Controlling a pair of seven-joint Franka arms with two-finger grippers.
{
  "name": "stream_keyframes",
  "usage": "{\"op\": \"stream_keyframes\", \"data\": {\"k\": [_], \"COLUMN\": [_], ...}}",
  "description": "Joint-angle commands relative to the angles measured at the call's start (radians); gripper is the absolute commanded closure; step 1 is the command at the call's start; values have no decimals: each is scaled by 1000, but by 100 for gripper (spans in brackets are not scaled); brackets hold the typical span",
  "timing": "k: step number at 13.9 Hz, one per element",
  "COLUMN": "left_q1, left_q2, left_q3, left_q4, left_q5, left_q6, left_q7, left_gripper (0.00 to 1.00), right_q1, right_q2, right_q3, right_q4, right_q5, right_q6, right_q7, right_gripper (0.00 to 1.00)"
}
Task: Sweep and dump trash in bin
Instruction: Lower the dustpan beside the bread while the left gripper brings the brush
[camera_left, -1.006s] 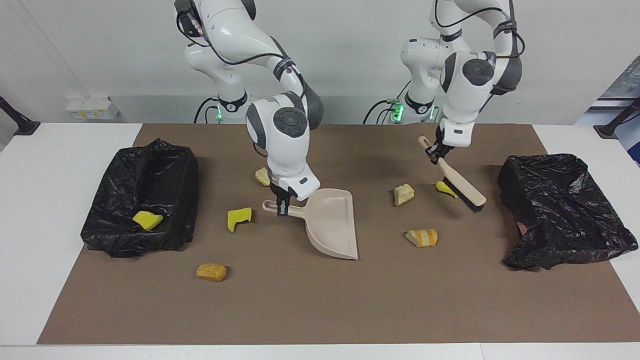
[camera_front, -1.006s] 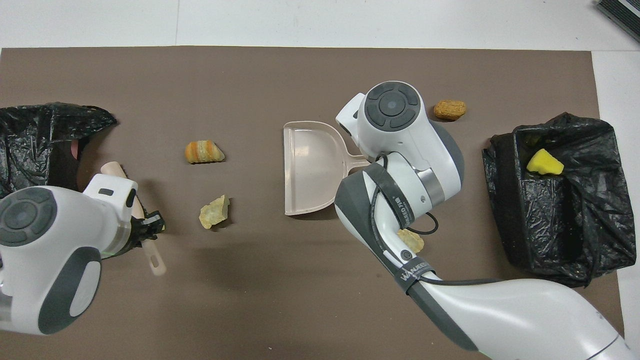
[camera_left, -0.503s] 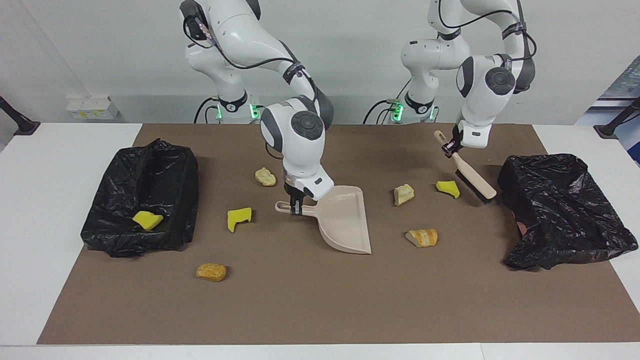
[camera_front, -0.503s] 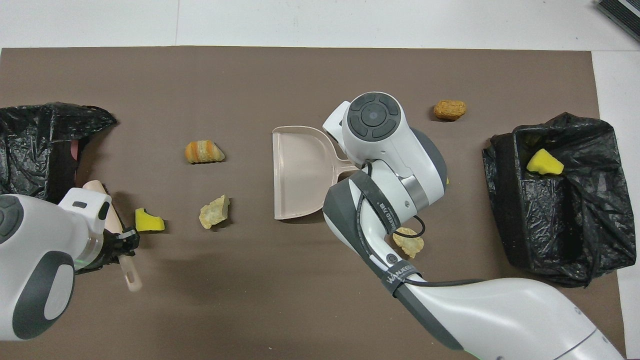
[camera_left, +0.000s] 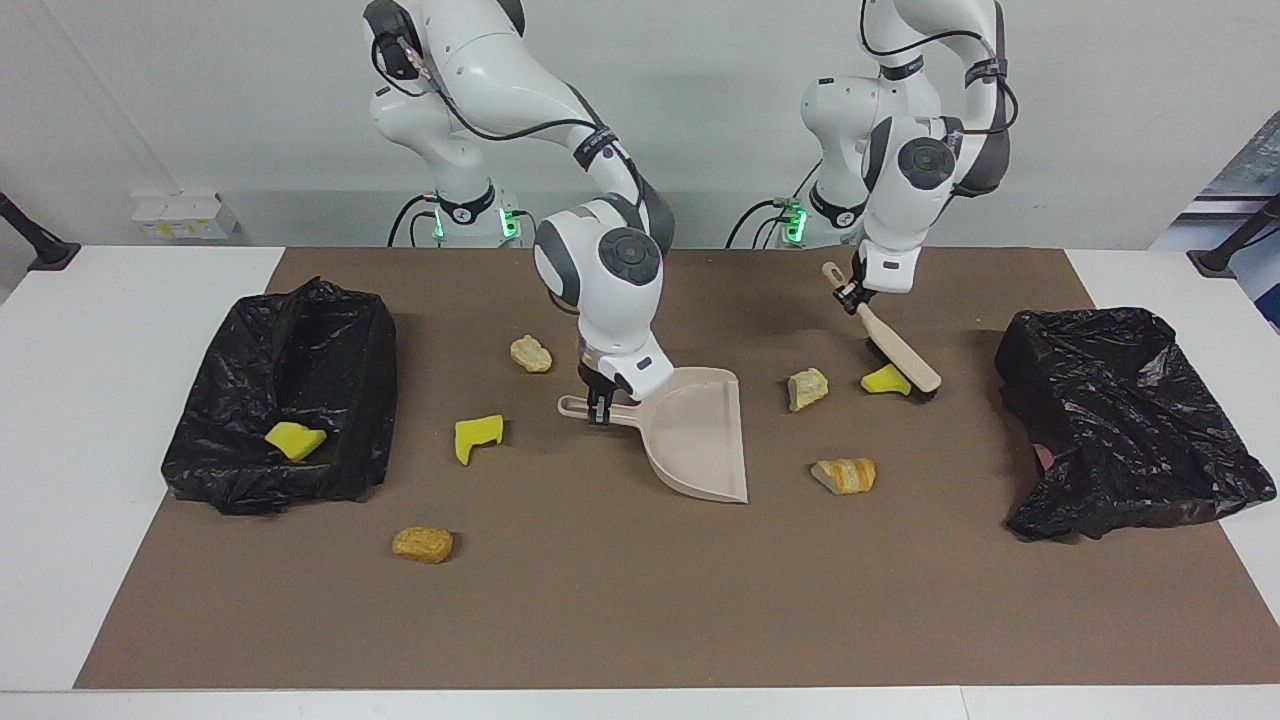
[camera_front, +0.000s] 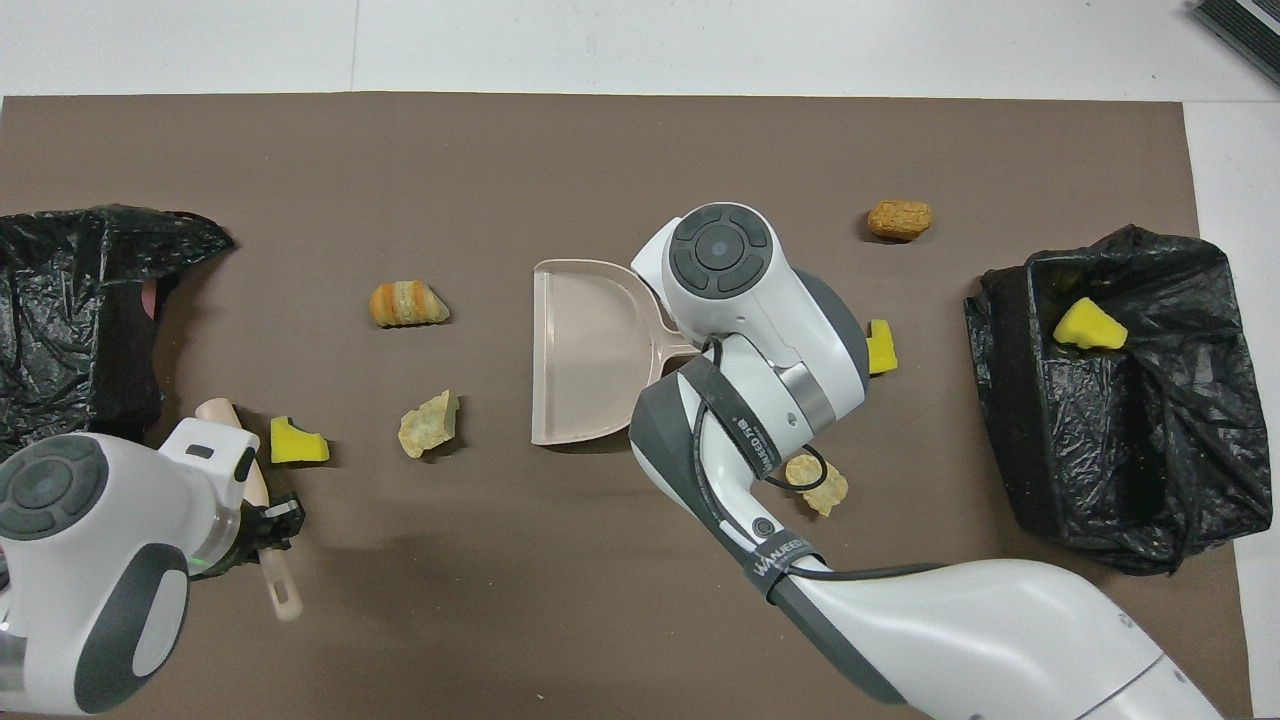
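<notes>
Holding one yellow scrap (camera_left: 294, 440), the black-bagged bin (camera_left: 283, 400) at the right arm's end of the mat (camera_left: 640, 600) sits well apart from the loose trash. Next come an orange lump (camera_left: 422, 543) farthest from the robots, a yellow chunk (camera_left: 477, 437) and a pale lump (camera_left: 530, 353) near the robots. At mid-mat the right gripper (camera_left: 600, 405) is clenched on the handle of the dustpan (camera_left: 697, 430), whose mouth faces the left arm's end. Then lie a tan lump (camera_left: 806, 388), a striped lump (camera_left: 846, 474) farther from the robots, and a small yellow bit (camera_left: 884, 380). The left gripper (camera_left: 853, 296) grasps the handle of the brush (camera_left: 893, 344), its bristle end down just beside that yellow bit, touching it as far as can be told. Last is the other bagged bin (camera_left: 1120, 420); only something pinkish shows at its edge.

Compared with half a second ago, the dustpan has slid slightly toward the left arm's end. The brush has swung back from beside the bin to the yellow bit, which has barely shifted. The other scraps lie as before.
</notes>
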Motion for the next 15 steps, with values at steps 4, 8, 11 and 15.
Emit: {"op": "stream_keyframes", "data": {"k": [4, 8, 11, 15], "left_q1": [-199, -320, -345, -313], "left_q2": [175, 309, 338, 319], "left_q3": [10, 8, 8, 31], "left_q4": [128, 258, 333, 404], "left_q5": [-91, -142, -143, -139], "left_q6": [149, 271, 237, 86], "left_q7": [-172, -141, 41, 150], "left_gripper": [100, 100, 100, 100], "right_q1": [-1, -8, -12, -20], "right_q2": [-28, -30, -27, -19], "right_q3": [7, 5, 5, 5], "right_q4": [-49, -55, -49, -29], "right_q5": [-66, -68, -69, -68], "right_q6": [53, 63, 63, 63], "right_q7": [-96, -96, -98, -95], "right_gripper": [100, 100, 100, 100]}}
